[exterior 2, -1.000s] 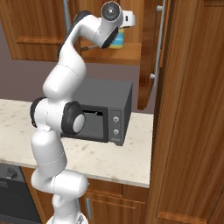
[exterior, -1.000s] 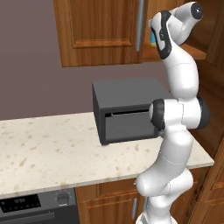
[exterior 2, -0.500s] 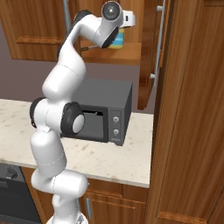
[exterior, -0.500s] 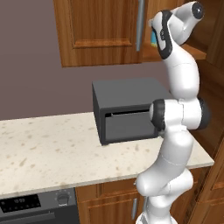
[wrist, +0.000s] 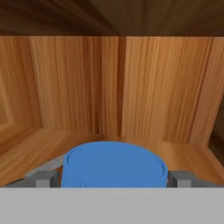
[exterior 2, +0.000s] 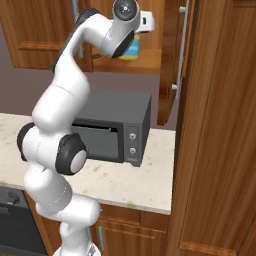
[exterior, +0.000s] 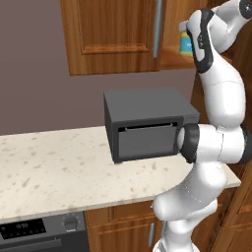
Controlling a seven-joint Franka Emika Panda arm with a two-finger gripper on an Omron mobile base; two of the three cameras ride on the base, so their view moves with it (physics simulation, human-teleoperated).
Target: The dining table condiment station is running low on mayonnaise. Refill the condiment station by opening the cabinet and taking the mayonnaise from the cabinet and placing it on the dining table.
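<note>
Visible change, arm, hand [wrist: 113,178] and mayonnaise [wrist: 114,164] no longer placed as before

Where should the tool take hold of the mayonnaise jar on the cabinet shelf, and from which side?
Probably across the round body, just under the blue lid, coming in level from the open front. The mayonnaise jar stands upright on the cabinet shelf with walls behind and beside it, so the front is the free side. The tool is closed on the jar, one finger at each side.

Arm [exterior: 216,147] rises upright from base, elbow bent, forearm reaching high and far. Gripper [wrist: 114,177] level, facing forward; jaws spread wide, one fingertip [wrist: 43,178] left, the other right, the mayonnaise jar clamped between them.
</note>
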